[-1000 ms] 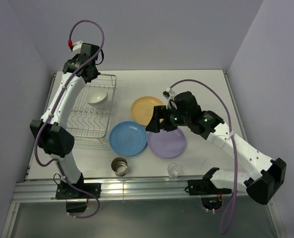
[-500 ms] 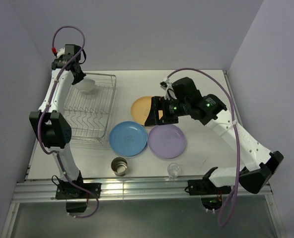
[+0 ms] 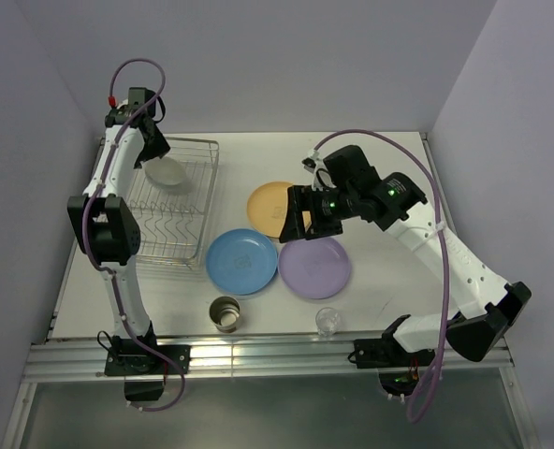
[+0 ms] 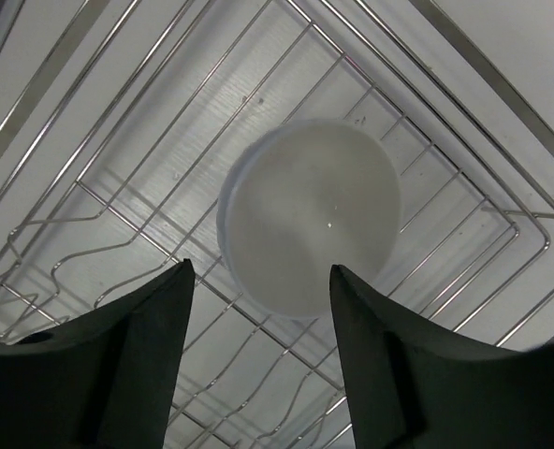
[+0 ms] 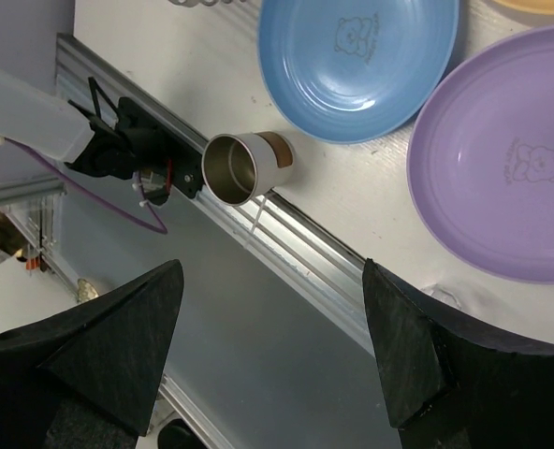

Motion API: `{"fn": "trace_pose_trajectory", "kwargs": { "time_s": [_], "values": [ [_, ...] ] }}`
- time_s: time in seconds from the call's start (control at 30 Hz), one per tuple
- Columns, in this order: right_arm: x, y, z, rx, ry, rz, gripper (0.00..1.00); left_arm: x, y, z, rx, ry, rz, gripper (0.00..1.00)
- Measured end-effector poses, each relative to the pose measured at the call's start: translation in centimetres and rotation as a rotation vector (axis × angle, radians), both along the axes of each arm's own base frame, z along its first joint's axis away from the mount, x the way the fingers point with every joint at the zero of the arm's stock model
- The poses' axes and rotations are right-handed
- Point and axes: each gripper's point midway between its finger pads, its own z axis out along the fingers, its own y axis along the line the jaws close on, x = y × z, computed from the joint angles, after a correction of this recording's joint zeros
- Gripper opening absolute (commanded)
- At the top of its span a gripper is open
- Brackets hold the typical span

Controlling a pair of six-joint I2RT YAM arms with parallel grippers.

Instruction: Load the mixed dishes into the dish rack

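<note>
The white bowl [image 3: 166,174] [image 4: 310,215] lies in the far end of the dish rack [image 3: 211,187] [image 4: 118,122], free of any finger. My left gripper [image 3: 153,150] [image 4: 261,271] hangs open just above it. On the table are the blue plate [image 3: 241,261] [image 5: 357,65], the purple plate [image 3: 314,267] [image 5: 511,178] and the yellow-orange plate [image 3: 269,201]. The cream cup [image 3: 225,313] [image 5: 244,166] stands upright near the front edge. The clear glass [image 3: 328,321] stands to its right. My right gripper [image 3: 300,220] [image 5: 272,271] hovers open and empty over the plates.
A metal rail [image 3: 258,354] runs along the table's front edge, just in front of the cup and glass. Walls close in the table at the back and on both sides. The rack's near half holds rows of bare wire prongs [image 3: 165,229].
My left gripper has opened and let go of the white bowl, which now rests in the rack's far end. The right arm has risen slightly over the plates, still open.
</note>
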Motion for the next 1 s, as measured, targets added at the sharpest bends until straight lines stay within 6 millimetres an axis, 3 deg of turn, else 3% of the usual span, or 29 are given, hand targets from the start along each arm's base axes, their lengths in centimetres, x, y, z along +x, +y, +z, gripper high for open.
{"fn": "trace_pose_trajectory", "kwargs": {
  "time_s": [0.27, 0.47, 0.67, 1.0],
  "values": [
    [-0.7, -0.9, -1.3, -0.025, 0.024, 0.001, 0.84, -0.6, -0.3, -1.5, 0.03, 0.043, -0.036, 0.7],
    [-1.4, -1.4, -0.8, -0.014, 0.008, 0.0, 0.84, -0.6, -3.5, -1.7, 0.057, 0.057, -0.129, 0.69],
    [-2.0, -1.9, -0.7, -0.014, 0.0, 0.004, 0.84, 0.9, -6.4, -1.3, 0.085, 0.035, -0.212, 0.67],
    [-2.3, -2.4, -1.8, -0.035, 0.022, 0.004, 0.84, -0.1, -5.1, -5.4, 0.218, 0.181, -0.207, 0.62]
  ]
}}
